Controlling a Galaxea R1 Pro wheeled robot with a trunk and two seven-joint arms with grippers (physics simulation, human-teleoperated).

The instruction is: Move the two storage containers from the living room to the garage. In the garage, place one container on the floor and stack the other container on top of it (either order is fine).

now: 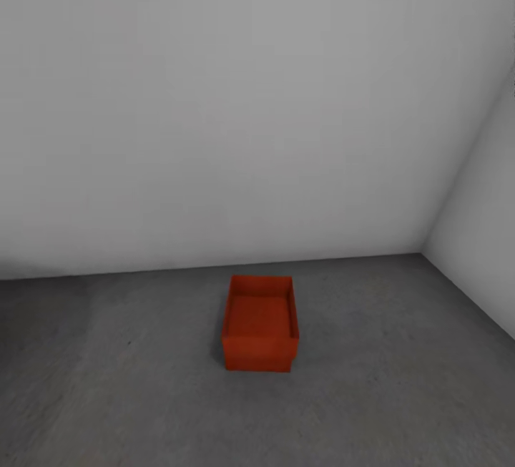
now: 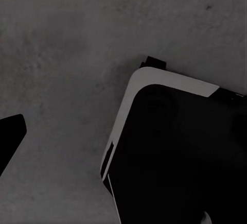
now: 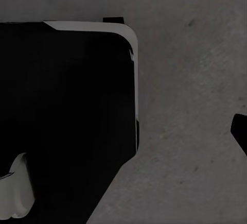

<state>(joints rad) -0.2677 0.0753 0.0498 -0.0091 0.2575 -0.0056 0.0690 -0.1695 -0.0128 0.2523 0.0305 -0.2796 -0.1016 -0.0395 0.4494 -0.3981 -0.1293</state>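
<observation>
A red-orange storage container [image 1: 260, 324] sits on the dark grey concrete floor [image 1: 129, 381] of the garage, close to the white back wall and a little right of centre in the head view. Its top is open and nothing shows inside. A faint ledge runs across its front face, and I cannot tell whether this is one box or two stacked. In the left wrist view a dark fingertip [image 2: 11, 137] pokes in at the picture's edge over bare floor. The right wrist view has a dark fingertip [image 3: 241, 131] at its edge too. Neither gripper holds anything.
The white back wall [image 1: 214, 131] meets a side wall [image 1: 479, 238] in a corner at the right. My own black, white-edged base [image 2: 175, 147] shows in the left wrist view, and the same base [image 3: 67, 121] in the right wrist view, on mottled concrete.
</observation>
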